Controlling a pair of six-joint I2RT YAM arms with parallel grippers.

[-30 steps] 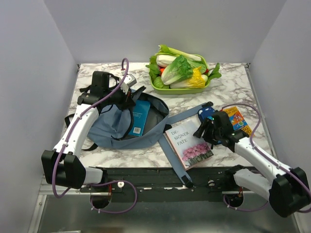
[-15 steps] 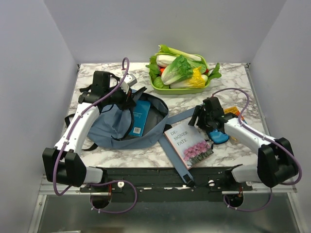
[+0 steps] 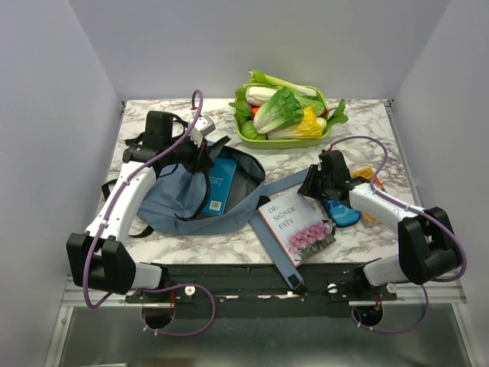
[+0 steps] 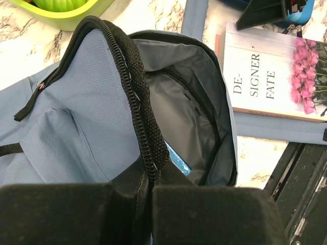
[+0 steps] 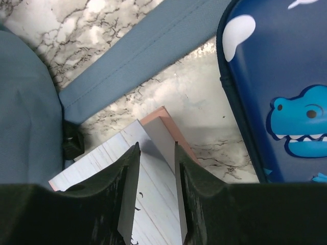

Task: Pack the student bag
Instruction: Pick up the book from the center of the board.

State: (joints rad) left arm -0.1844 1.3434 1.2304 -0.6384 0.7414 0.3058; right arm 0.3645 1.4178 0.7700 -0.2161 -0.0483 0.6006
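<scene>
Top external, right claw (image 3: 309, 188) apart, moved to book (image 3: 299, 226), left claw (image 3: 203, 158) clamps student bag (image 3: 170, 200)

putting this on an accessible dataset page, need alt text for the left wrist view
The left gripper pinches the zipper rim of the grey-blue student bag, holding its mouth open on grey lining and a corner of a blue book inside. Beyond it, a white book with pink roses lies on the marble table.

We note: student bag (image 3: 172, 200) dusty grey-blue, lining grey; book (image 3: 296, 227) white, pink roses; pencil case (image 5: 276, 92) navy, blue crocodile print; table (image 3: 367, 138) white marble, dark veins.
</scene>
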